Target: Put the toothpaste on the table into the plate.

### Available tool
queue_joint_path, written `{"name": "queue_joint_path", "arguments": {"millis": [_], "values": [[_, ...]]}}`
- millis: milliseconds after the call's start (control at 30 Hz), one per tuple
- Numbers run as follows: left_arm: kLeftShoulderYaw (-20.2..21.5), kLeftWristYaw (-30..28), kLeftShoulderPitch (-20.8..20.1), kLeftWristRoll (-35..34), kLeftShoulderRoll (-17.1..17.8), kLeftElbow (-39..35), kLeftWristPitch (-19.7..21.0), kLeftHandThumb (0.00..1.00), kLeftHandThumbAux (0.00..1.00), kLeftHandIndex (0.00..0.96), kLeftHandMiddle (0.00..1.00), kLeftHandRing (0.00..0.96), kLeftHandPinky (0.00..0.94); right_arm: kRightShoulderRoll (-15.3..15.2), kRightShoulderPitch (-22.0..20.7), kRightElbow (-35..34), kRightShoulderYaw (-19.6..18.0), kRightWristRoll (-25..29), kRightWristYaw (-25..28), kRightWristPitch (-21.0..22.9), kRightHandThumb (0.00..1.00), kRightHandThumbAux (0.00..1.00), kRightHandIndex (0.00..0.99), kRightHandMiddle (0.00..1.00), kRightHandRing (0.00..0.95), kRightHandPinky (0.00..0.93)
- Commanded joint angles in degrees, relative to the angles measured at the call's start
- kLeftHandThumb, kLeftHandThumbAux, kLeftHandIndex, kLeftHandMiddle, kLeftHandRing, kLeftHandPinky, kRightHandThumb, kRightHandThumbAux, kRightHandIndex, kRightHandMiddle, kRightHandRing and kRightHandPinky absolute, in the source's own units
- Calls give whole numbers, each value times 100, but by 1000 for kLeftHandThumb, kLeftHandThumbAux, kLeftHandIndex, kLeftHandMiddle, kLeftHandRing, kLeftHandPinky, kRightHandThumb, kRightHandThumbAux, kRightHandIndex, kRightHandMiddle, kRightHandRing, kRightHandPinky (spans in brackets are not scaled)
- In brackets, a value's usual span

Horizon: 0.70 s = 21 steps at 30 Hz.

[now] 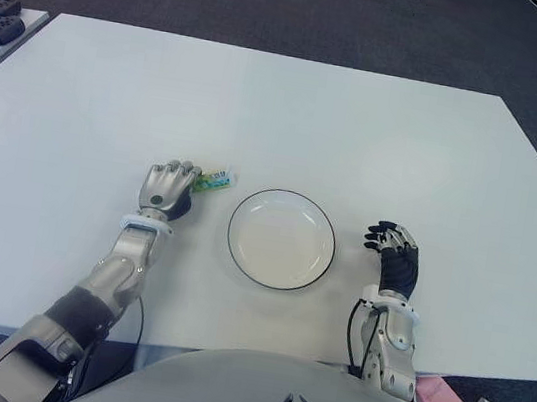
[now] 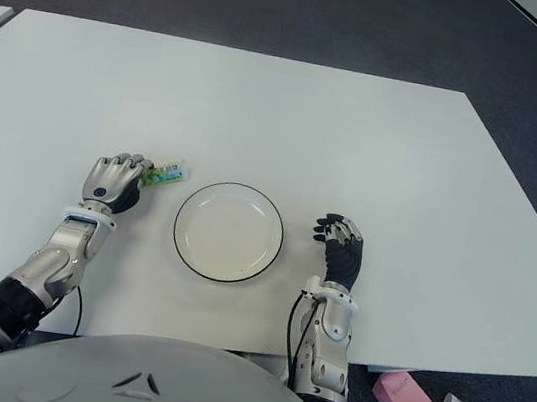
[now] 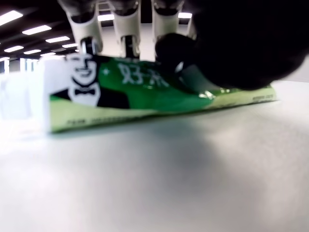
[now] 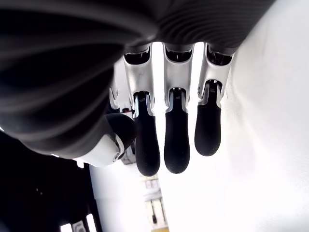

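White tabletop point(image 1: 292, 114) fills most of the eye views, with dark carpet beyond it at the top of the frame and a pink box on the floor at the lower right. Near the centre, slightly low, sits a round white plate point(image 1: 281, 238) with a dark rim, holding nothing.

Just left of the plate, the left hand point(image 1: 167, 189) lies over one end of the toothpaste point(image 1: 216, 181), a green and white tube lying flat on the tabletop, its free end poking out toward the plate's upper-left rim. In the left wrist view the fingers point(image 3: 126, 26) are curled down behind the tube point(image 3: 145, 92) while the dark thumb presses its near face, so the hand appears to be pinching it; the tube looks to be lying on the surface, not lifted.

To the right of the plate shows the right hand point(image 1: 397, 256), idle, its fingers point(image 4: 176, 145) loosely curled side by side around nothing.

My reading is that the grasp step is in hand and transport has not begun. The next move calls for a firm pinch, a lift clear of the tabletop, a short carry rightward over the rim, then release inside the plate.
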Motion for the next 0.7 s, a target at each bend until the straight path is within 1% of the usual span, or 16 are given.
{"name": "queue_joint_path", "arguments": {"millis": [33,167,200,233,300,400,433,467,533,567,600,633,667,700], "values": [[65,-219,271,-203,117,4,-40,851,669,398,534,808,786,224,109,268,-5,24,-50,282,708,725,429,533,531,529],[220,-258,249,-297,245,-224,-109,851,668,401,549,805,799,224,101,268,0,23,-55,286,708,725,429,533,532,529],[339,-270,214,-389,292,-312,-147,851,668,401,550,805,801,225,100,262,5,17,-62,295,708,725,429,533,532,529],[421,-278,193,-452,320,-367,-174,848,667,401,561,791,762,226,100,256,8,13,-66,302,708,725,429,531,530,524],[548,-310,170,-555,349,-464,-200,845,667,399,567,769,722,228,100,247,14,8,-72,315,708,725,429,529,527,519],[805,-594,277,-748,365,-991,-92,842,666,396,558,721,663,223,100,230,28,-7,-74,336,708,725,429,528,525,516],[876,-696,314,-800,374,-1157,-56,838,668,392,547,680,622,222,101,225,32,-12,-75,341,708,725,429,528,525,517],[948,-812,353,-849,387,-1329,-19,837,668,391,543,665,607,222,101,218,36,-18,-79,347,708,725,429,528,525,518],[1033,-1043,395,-898,436,-1556,37,832,670,384,530,605,549,220,102,209,41,-27,-84,359,708,725,429,528,525,520],[1059,-1150,407,-909,465,-1631,55,784,679,399,553,583,528,220,103,205,45,-31,-87,363,708,725,429,528,525,519],[1088,-1299,406,-938,534,-1697,43,766,682,405,561,576,521,224,103,204,47,-29,-89,364,708,725,429,528,525,518],[1110,-1405,407,-957,581,-1746,35,627,579,407,550,546,499,227,103,203,48,-28,-91,364,708,725,429,528,525,520],[1137,-1537,402,-993,638,-1783,15,537,513,408,543,527,485,232,103,202,50,-22,-92,363,708,725,429,528,525,521],[1158,-1634,400,-1014,673,-1812,2,496,486,393,533,515,476,236,103,201,51,-18,-93,362,708,725,429,528,526,522]]}}
